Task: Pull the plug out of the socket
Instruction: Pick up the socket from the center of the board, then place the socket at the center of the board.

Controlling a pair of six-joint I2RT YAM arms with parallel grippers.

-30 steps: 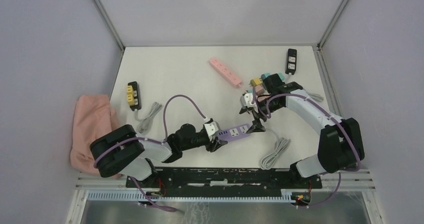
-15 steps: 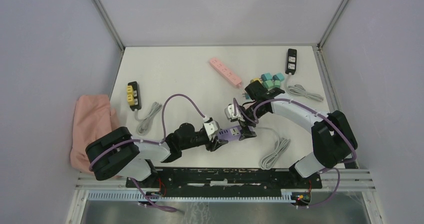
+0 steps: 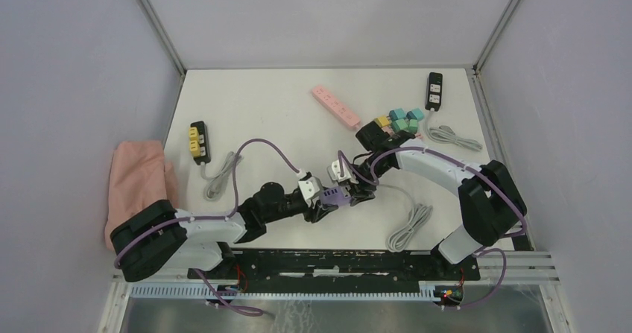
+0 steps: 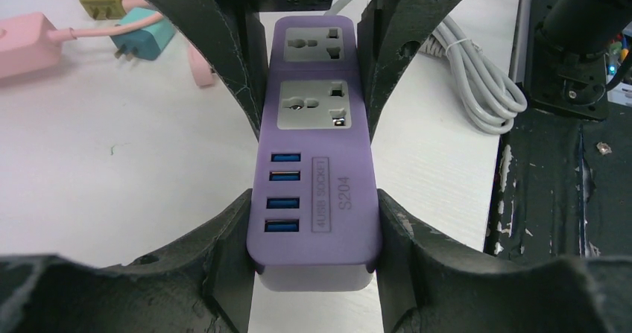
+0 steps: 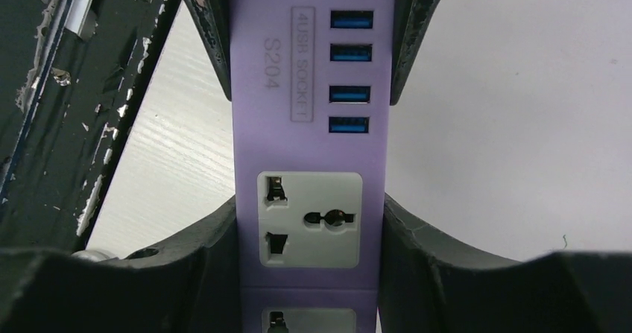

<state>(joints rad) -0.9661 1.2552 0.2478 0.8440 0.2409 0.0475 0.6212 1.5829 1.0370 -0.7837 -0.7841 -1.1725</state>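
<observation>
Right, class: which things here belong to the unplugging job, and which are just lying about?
Job: purple power strip, left gripper and right gripper, each clamped on it.
Lying about: pink power strip, two black socket blocks, coloured adapters, pink cloth, coiled grey cables.

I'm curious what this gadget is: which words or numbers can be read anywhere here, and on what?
"4USB SOCKET": boxed label on the purple power strip.
"S204": beside that label, on the same strip.
Pink strip, right black strip, left black strip: any print is too small to read.
</observation>
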